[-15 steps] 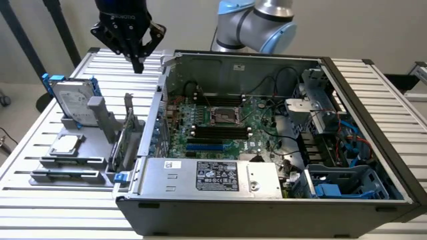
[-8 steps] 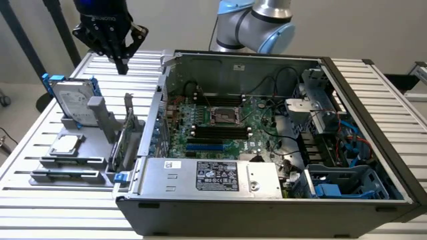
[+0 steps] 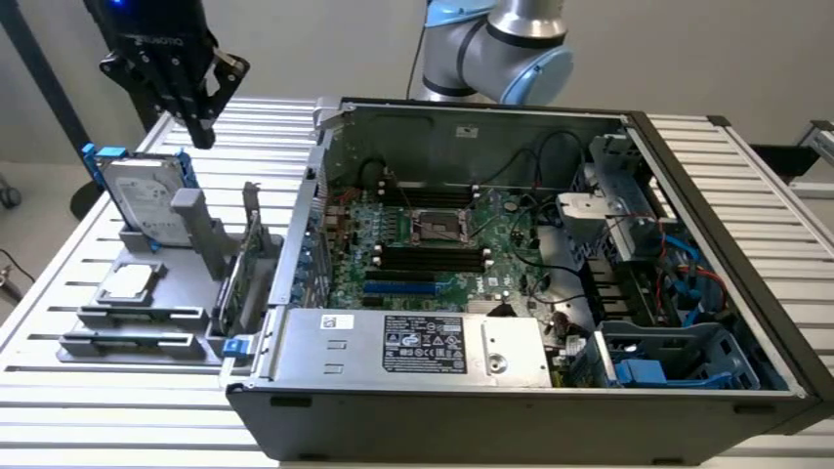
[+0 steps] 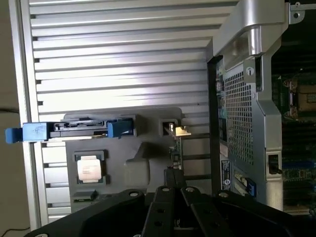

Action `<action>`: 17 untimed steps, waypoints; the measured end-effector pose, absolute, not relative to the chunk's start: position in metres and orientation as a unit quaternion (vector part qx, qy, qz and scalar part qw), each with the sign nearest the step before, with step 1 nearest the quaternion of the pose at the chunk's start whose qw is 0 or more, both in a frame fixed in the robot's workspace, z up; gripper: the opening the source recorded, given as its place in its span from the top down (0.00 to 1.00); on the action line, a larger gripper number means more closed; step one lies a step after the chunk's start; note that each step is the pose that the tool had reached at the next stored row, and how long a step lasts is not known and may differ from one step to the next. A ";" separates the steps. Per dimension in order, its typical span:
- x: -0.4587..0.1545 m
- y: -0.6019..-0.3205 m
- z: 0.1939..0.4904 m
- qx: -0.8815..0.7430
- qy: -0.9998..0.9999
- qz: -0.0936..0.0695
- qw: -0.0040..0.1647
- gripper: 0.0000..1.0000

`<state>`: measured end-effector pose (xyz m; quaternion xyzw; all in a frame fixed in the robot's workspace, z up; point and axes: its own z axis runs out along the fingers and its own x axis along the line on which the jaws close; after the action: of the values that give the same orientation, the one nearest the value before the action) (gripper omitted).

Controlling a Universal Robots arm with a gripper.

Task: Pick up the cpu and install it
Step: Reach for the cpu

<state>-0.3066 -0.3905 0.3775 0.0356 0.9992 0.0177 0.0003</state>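
White slatted table [image 3: 729, 156] lies under my closed, empty gripper [image 3: 199, 127], up high. The cpu [image 3: 127, 281] sits flat in the grey holder [image 3: 144, 315] beside the computer [image 3: 521, 415]. Pick-up is not begun: I need it open, right over the cpu.

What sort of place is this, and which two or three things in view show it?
Probably a robotics lab bench for computer assembly: an open computer case with its motherboard exposed sits on a slatted metal table, a grey parts holder beside it carries a cpu, and a robot hand hangs above.
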 end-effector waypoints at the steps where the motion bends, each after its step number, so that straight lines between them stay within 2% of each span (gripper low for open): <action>1: -0.311 -0.390 0.377 0.036 0.999 0.017 -0.001 0.89; 17: -0.383 -0.390 0.366 0.036 0.999 0.009 -0.017 0.89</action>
<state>-0.3829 -0.3905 0.3656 0.0359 0.9992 0.0088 -0.0170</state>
